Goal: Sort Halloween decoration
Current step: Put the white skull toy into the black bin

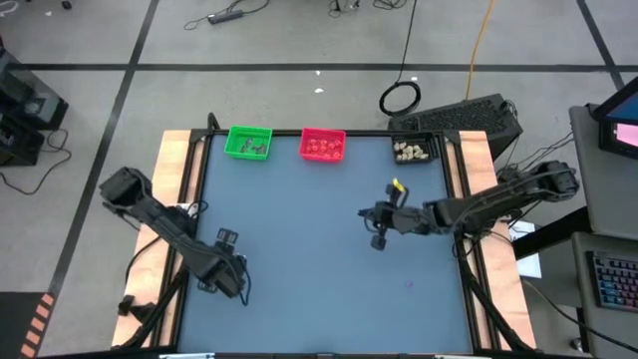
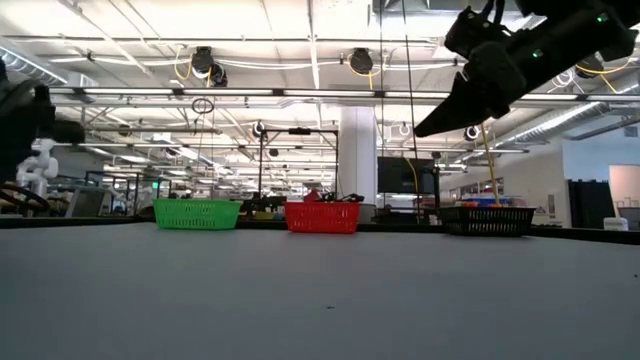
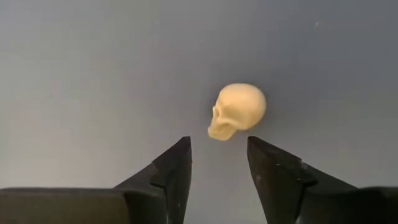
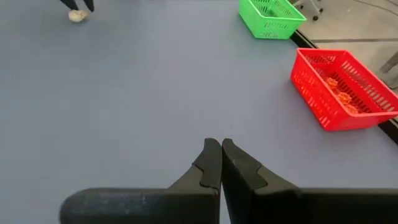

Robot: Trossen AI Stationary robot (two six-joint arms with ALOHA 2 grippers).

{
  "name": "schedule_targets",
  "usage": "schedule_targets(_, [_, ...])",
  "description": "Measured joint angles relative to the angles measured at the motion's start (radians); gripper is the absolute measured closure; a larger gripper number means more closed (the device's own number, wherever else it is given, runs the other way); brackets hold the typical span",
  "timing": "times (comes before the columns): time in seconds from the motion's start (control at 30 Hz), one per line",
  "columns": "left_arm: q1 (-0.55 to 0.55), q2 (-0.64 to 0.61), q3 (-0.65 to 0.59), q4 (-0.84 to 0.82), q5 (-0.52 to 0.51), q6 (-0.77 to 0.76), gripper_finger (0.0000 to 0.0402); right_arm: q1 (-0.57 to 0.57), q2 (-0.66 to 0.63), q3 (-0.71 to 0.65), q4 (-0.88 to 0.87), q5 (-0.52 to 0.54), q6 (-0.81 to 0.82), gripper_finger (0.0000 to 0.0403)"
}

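Observation:
A cream-white skull trinket [image 3: 237,111] lies on its side on the blue-grey table, at the near left. My left gripper [image 3: 219,149] points down at it and is open. Its fingertips stand just short of the skull and touch nothing. In the right wrist view the skull [image 4: 76,17] shows far off, under the left fingertips. In the high view the left gripper [image 1: 240,286] hides the skull. My right gripper [image 4: 216,152] is shut and empty. It hangs above the table's middle right [image 1: 377,221], slanting down toward the table's left side.
Three trays stand along the far edge: a green tray [image 1: 248,143], a red tray [image 1: 322,146] with orange trinkets, and a black tray [image 1: 415,151] with cream ones. The wide table middle [image 1: 299,239] lies bare between the arms.

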Motion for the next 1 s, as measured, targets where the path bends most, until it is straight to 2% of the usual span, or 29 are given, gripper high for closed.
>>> schedule_targets(0.23, [-0.001, 0.07, 0.002, 0.041, 0.002, 0.056, 0.0252, 0.032, 0.004, -0.002, 0.0, 0.027, 0.001, 0.0403])
schedule_targets(0.63, [-0.001, 0.062, 0.001, 0.061, -0.016, 0.073, 0.0389, 0.032, 0.004, -0.002, 0.0, 0.027, 0.001, 0.0403])
schedule_targets(0.83, [0.009, 0.043, -0.001, 0.12, -0.025, 0.054, 0.0397, 0.032, 0.004, -0.002, 0.0, 0.023, 0.001, 0.0403])
schedule_targets(1.0, [0.047, -0.008, -0.001, 0.298, -0.053, -0.004, 0.0399, 0.042, 0.004, -0.002, 0.0, 0.021, 0.001, 0.0403])
